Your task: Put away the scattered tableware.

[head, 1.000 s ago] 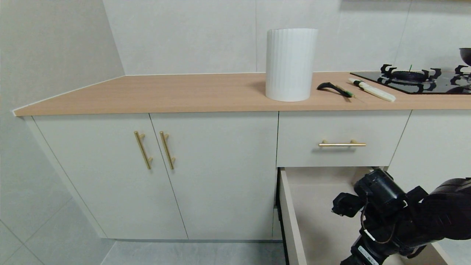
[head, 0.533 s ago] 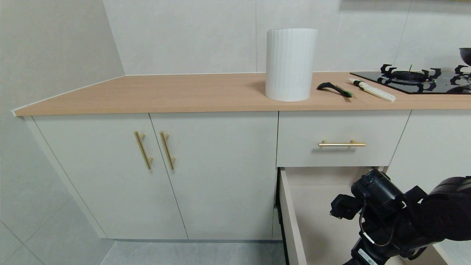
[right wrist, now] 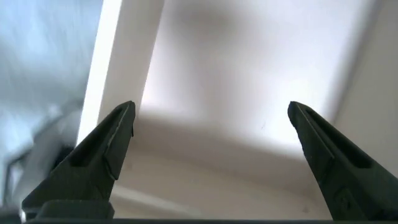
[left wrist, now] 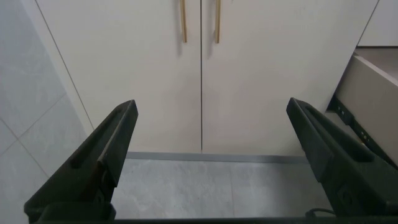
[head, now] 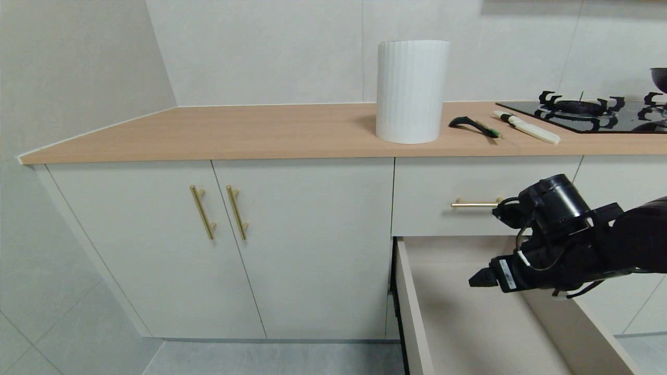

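Since a second ago the right gripper (head: 475, 280) has risen out of the open drawer (head: 410, 307). It was sunk low inside, pointing down; now it hangs above the drawer's cavity, turned sideways toward the drawer's left wall. It sits lower than the brass bar handle (head: 473, 204) of the closed upper drawer (head: 427, 198) directly above the open one. Nothing else has shifted.

In the right wrist view the right gripper (right wrist: 208, 121) has its jaws spread wide and holds nothing, with the drawer's smooth pale floor beneath. The left gripper (left wrist: 211, 112) also has its jaws wide apart and empty. It faces the matt cream cabinet doors (left wrist: 261, 74) left of the drawer (left wrist: 373, 81).

The scattered tableware lies on the wood-grain surface (head: 234, 130) above the drawer. There we see a slim dark-handled utensil (head: 471, 125) with a curved black end and a long pale utensil (head: 527, 128), flat and blade-like. They lie near each other but apart.

On the same surface, above the drawer's left wall, stands a tall white canister (head: 411, 91), cylindrical and finely ribbed. Above the drawer's right side sits a glossy black hob (head: 589, 112) with dark pan supports. The drawer itself is a plain beige box with straight, thin walls.
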Motion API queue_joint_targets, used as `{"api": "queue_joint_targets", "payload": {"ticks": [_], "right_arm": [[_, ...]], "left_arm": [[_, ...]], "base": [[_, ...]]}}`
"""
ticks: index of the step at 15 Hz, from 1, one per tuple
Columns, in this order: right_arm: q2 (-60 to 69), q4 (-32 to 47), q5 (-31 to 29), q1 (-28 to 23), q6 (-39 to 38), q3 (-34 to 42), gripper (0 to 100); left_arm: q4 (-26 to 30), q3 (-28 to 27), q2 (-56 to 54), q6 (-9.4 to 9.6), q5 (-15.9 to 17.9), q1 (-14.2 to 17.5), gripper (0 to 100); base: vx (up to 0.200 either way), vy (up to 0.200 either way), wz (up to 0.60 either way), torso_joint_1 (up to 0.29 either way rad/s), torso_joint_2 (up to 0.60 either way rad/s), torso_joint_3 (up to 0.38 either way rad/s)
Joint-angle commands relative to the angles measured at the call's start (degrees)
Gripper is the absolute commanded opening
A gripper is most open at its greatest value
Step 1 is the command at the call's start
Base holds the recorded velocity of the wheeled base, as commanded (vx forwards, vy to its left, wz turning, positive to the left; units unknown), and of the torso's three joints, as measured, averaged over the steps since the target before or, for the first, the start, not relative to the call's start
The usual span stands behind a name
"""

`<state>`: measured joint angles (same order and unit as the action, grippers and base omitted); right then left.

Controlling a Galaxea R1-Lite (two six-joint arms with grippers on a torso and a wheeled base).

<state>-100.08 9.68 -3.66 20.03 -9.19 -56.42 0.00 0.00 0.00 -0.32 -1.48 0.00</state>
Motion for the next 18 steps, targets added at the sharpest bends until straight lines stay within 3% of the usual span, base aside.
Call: {"api": "queue_joint_targets", "payload": {"ticks": [1, 10, 18], "right_arm": [[1.4, -0.2, 0.1, -2.1, 0.1, -1.1, 100], [2.1, -1.4, -0.6, -2.3, -0.1, -1.6, 100], [1.9, -1.4, -0.6, -2.3, 0.0, -1.5, 100]], "left_arm": [[0.0, 0.0, 0.0, -0.03, 0.0, 0.0, 100], [0.0, 0.0, 0.0, -0.03, 0.0, 0.0, 100], [0.0, 0.0, 0.0, -0.03, 0.0, 0.0, 100]], "base": [[0.000, 0.000, 0.00, 0.000, 0.00, 0.000], [0.000, 0.000, 0.00, 0.000, 0.00, 0.000], [0.000, 0.000, 0.00, 0.101, -0.36, -0.270]]}}
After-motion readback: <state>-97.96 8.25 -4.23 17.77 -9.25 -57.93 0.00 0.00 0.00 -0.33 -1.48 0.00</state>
